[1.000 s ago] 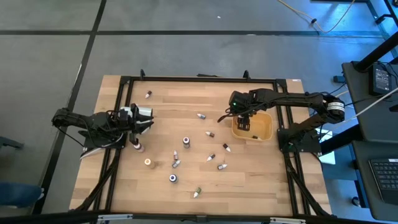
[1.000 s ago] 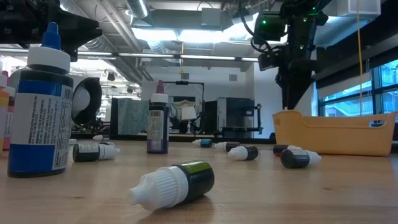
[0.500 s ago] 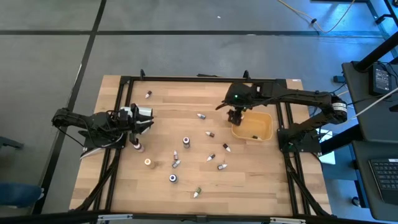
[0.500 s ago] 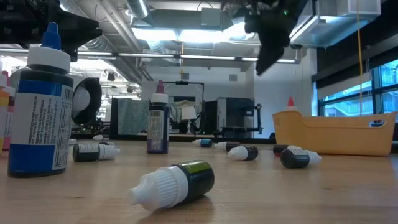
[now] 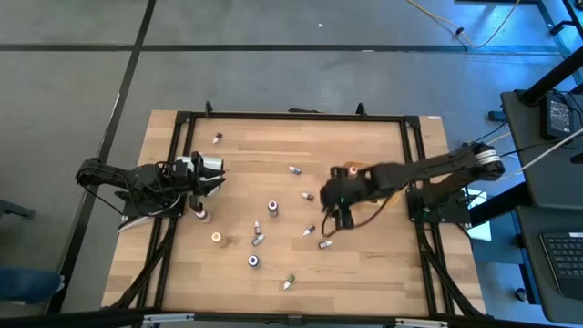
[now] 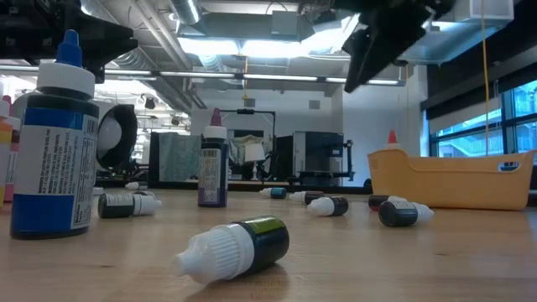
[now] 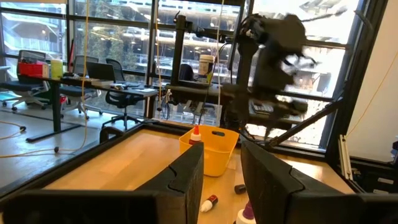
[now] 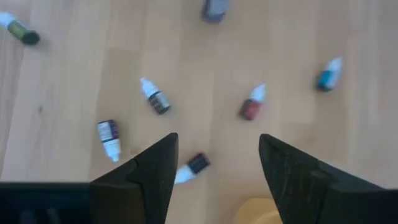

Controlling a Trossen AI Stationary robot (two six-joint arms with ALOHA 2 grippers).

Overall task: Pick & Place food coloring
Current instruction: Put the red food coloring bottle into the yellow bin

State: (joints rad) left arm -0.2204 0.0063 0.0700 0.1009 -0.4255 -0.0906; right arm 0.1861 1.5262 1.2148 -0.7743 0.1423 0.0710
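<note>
You had the table (image 5: 364, 264) fully in frame only from above; there the right arm hid most of the tan tray (image 6: 445, 178), which the low view showed whole, one red-tipped bottle (image 6: 391, 138) standing in it. The left wrist view showed that same tray and bottle from the left side.

Your right gripper (image 5: 339, 217) hung above mid-table, over the scattered food coloring (image 8: 153, 96). Only its wrist view gave you the fingers (image 8: 155, 174): spread apart, nothing between them, several small bottles lying on the wood beneath.

Your left gripper (image 5: 219, 179) waited at the table's left edge. Its fingers (image 7: 186, 177) stood close together with a narrow gap; nothing was seen gripped.

The low view showed a green-labelled bottle (image 6: 235, 246) on its side nearest the camera.
</note>
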